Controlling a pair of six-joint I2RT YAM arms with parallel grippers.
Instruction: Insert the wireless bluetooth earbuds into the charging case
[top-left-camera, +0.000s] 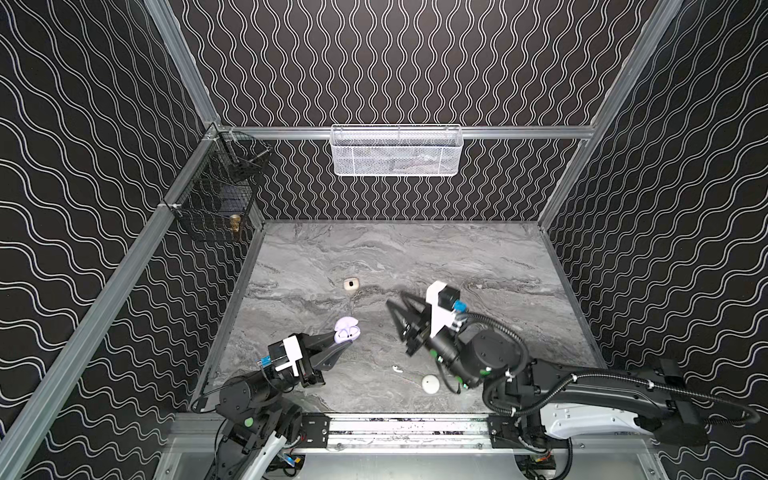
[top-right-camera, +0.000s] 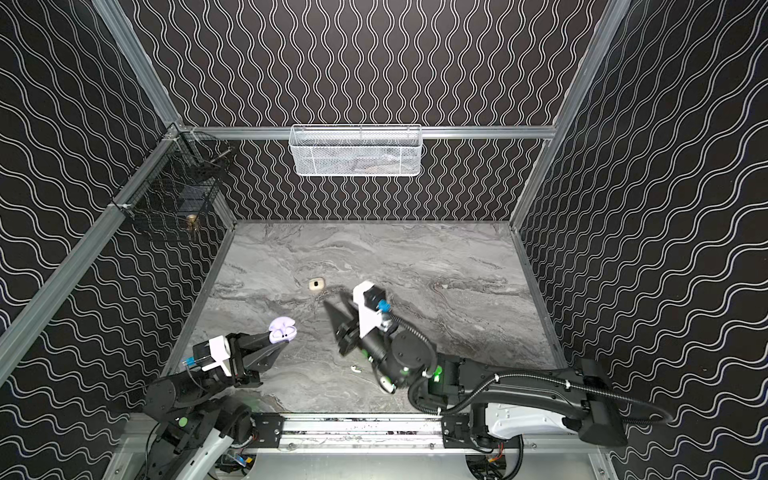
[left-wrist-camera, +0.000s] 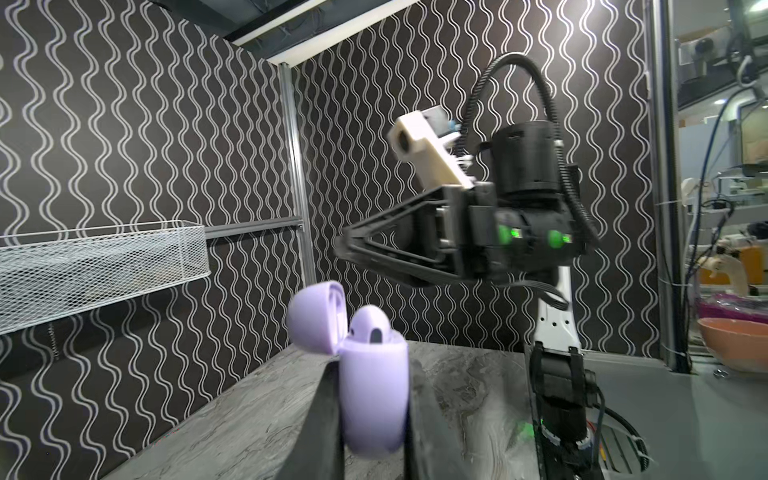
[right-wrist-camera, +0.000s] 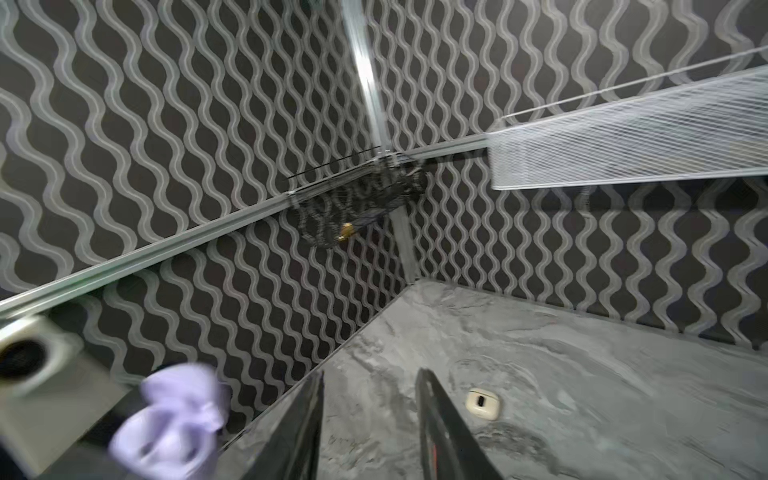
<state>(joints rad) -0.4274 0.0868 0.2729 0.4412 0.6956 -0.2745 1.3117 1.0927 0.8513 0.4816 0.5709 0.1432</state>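
My left gripper (top-left-camera: 343, 341) is shut on a lavender charging case (top-left-camera: 347, 329), held upright above the table with its lid swung open. In the left wrist view the case (left-wrist-camera: 372, 395) sits between both fingers, and a lavender earbud (left-wrist-camera: 370, 328) is seated in it. A white earbud (top-left-camera: 397, 368) lies loose on the table near the front, also in the other top view (top-right-camera: 355, 368). My right gripper (top-left-camera: 395, 301) hangs raised to the right of the case, blurred. Its jaws (right-wrist-camera: 371, 374) stand apart with only table between them.
A cream case (top-left-camera: 351, 284) lies at mid-table beyond the grippers, also in the right wrist view (right-wrist-camera: 482, 403). A round white case (top-left-camera: 430, 383) sits by the right arm's base. A white mesh basket (top-left-camera: 395, 151) hangs on the back wall, a black wire basket (top-left-camera: 216, 195) at the left corner.
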